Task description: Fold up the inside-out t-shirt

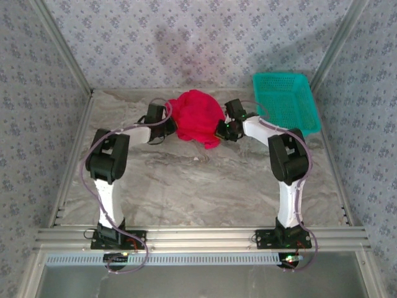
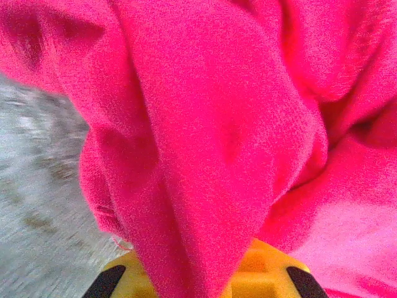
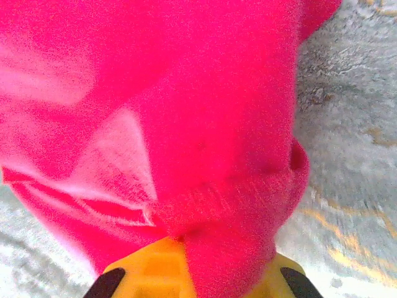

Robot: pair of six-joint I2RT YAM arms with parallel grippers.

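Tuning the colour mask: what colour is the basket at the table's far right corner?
Teal. The mesh basket shows best in the top external view.

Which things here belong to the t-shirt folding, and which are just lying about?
Job: bright red soft cloth t-shirt; left gripper and right gripper, both shut on it.
Lying about: teal plastic mesh basket, at far right.

Left fingers (image 2: pixel 273 278), right fingers (image 3: pixel 146 273) — clamped.
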